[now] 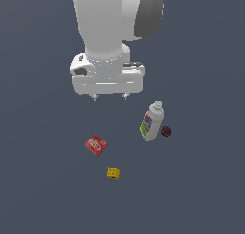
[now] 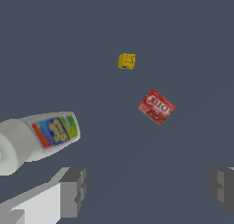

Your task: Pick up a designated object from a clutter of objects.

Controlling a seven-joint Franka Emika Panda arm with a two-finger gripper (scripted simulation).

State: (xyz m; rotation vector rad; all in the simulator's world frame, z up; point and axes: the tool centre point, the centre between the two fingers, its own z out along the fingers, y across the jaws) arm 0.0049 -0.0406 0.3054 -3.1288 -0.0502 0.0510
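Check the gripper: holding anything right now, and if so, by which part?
Nothing is held. The gripper is open and hangs above the surface, its fingers spread with nothing between them. The yellow block lies untouched on the surface.

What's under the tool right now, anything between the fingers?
Nothing. The tool hangs open over bare floor. The red packet and yellow block lie beyond it, the white bottle off to one side. The maroon ball shows only in the exterior view.
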